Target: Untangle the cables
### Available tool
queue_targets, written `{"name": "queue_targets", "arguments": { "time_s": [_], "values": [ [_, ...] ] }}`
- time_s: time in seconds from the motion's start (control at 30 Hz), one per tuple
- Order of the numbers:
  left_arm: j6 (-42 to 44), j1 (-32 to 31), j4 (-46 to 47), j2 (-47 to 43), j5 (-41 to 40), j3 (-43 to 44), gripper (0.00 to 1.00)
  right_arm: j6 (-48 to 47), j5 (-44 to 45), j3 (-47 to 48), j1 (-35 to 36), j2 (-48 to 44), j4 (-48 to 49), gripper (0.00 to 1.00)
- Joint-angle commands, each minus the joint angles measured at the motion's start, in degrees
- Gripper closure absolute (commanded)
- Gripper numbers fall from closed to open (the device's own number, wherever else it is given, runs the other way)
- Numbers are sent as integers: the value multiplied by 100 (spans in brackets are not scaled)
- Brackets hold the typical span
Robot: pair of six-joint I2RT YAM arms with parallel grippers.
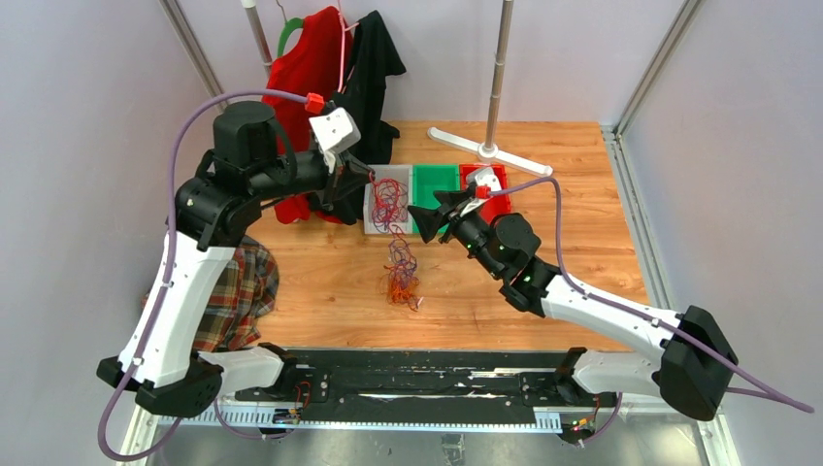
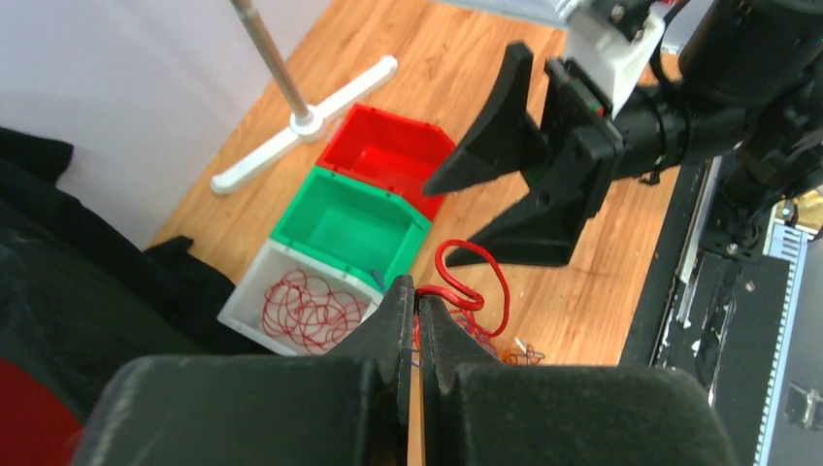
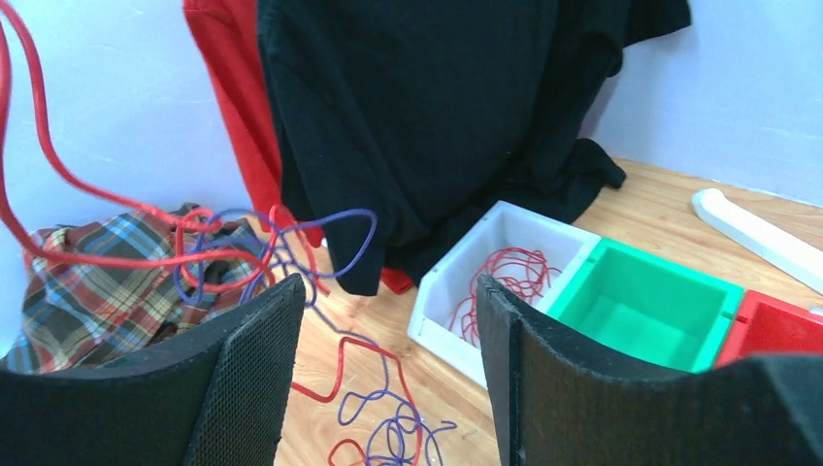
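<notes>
**While the left arm lifts a red strand, the right waits open**

As the top camera shows it, the cables [image 1: 400, 264] hang in a chain from the left gripper [image 1: 366, 178] down to a red, orange and purple heap on the wooden table [image 1: 543, 282], just in front of the white bin [image 1: 370, 216]. I judge the height is deliberate: raising one strand lets the rest sag away from it. The right gripper [image 1: 419, 223] hovers beside the hanging part, near the green bin [image 1: 435, 178].

From the left wrist I get what the top view cannot give me. The jaws are closed to a sliver, pinching a red cable right at the tips, with a loop of it springing out beyond them. A red coil [image 2: 306, 313] lies alone in the white bin, so I take it one cable is already sorted.

From the right wrist, the jaws stand wide apart with nothing between them. Red and purple loops cross in the air just past the finger on the view's left, and more curls lie on the table below. This view shows the purple strand wound through the red, which is where I would reach next.
</notes>
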Motion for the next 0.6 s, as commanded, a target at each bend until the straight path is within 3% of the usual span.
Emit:
{"name": "queue_targets", "arguments": {
  "time_s": [0.0,0.1,0.2,0.43,0.57],
  "values": [
    [104,-48,71,-219,-225,-202,100,-244,232,36,-119,-180,-363,36],
    [176,-48,65,-245,-325,-290,100,-102,183,-154,-122,-396,-138,39],
    [274,-48,64,-283,-221,-342,100,11,-108,-134,-131,-348,49,34],
    [695,-58,-139,-299,-73,-315,100,75,-1899,544,-271,-85,-481,26],
    [1039,-57,-327,-318,417,-313,100,939,-3871,1004,-1175,184,-429,28]
  ]
}}
